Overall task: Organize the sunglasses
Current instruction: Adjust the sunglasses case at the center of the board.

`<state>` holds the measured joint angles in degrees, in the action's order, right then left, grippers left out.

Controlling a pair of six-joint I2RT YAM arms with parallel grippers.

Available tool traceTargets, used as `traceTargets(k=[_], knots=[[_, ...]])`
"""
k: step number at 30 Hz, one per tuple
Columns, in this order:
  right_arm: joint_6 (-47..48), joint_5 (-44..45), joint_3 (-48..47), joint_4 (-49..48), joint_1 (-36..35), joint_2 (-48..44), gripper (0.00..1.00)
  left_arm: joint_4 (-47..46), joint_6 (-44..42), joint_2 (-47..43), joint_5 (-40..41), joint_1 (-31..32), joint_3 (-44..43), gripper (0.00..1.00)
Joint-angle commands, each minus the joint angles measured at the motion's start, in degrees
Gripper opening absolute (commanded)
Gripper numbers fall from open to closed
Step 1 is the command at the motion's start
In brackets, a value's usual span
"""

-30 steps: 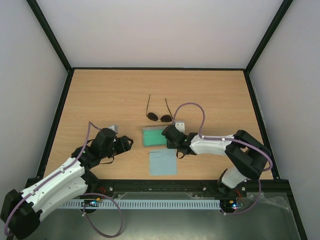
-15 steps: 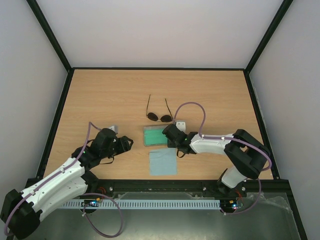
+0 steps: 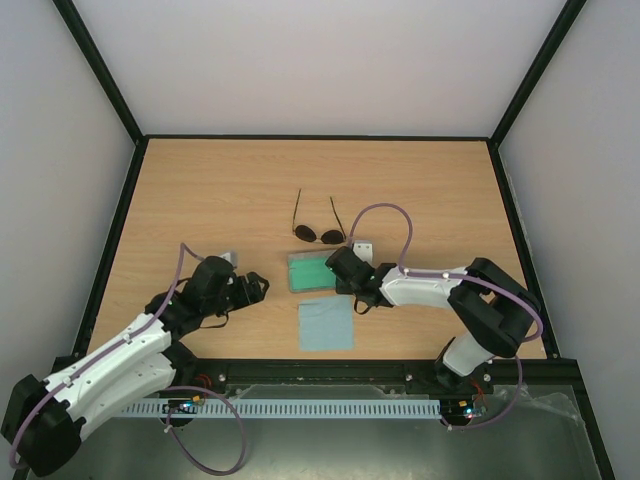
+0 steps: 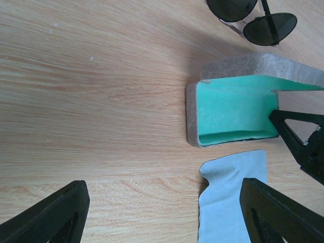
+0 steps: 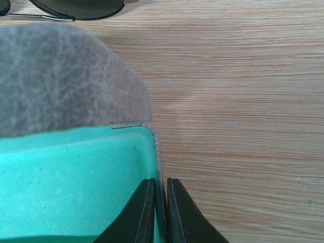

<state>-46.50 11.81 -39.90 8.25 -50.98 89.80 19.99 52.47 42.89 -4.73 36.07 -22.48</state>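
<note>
The sunglasses (image 3: 318, 235) lie on the desk (image 3: 200, 200) just behind the open case (image 3: 305, 272), not yet inside. The right gripper (image 5: 159, 212) pinches the case's wall; the left gripper (image 4: 162, 185) gapes empty.

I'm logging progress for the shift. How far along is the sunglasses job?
Done: the grey rectangular case with teal-green lining lies open. In hand: the right hand pinches the case's side wall, while the left hand is open and holds nothing. Left: the round dark-lensed wire-frame sunglasses lie unfolded on the wooden table beyond the case, not inside it. The case probably needs closing afterwards.
</note>
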Motion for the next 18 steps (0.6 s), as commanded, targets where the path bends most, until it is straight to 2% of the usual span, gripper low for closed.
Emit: traceTargets(k=[1, 13, 18], knots=[[-0.7, 1.8, -0.4, -1.0, 0.4, 1.6, 0.11, -1.4, -2.2, 1.5, -1.8, -0.2, -0.1, 0.85], [-3.8, 2.2, 3.0, -1.7, 0.4, -1.3, 0.10, -3.0, -5.4, 6.5, -4.8, 0.0, -0.7, 0.86], [-4.1, 1.9, 3.5, -2.4, 0.4, -1.7, 0.11, -3.3, -5.7, 8.2, -4.5, 0.2, -2.0, 0.89]])
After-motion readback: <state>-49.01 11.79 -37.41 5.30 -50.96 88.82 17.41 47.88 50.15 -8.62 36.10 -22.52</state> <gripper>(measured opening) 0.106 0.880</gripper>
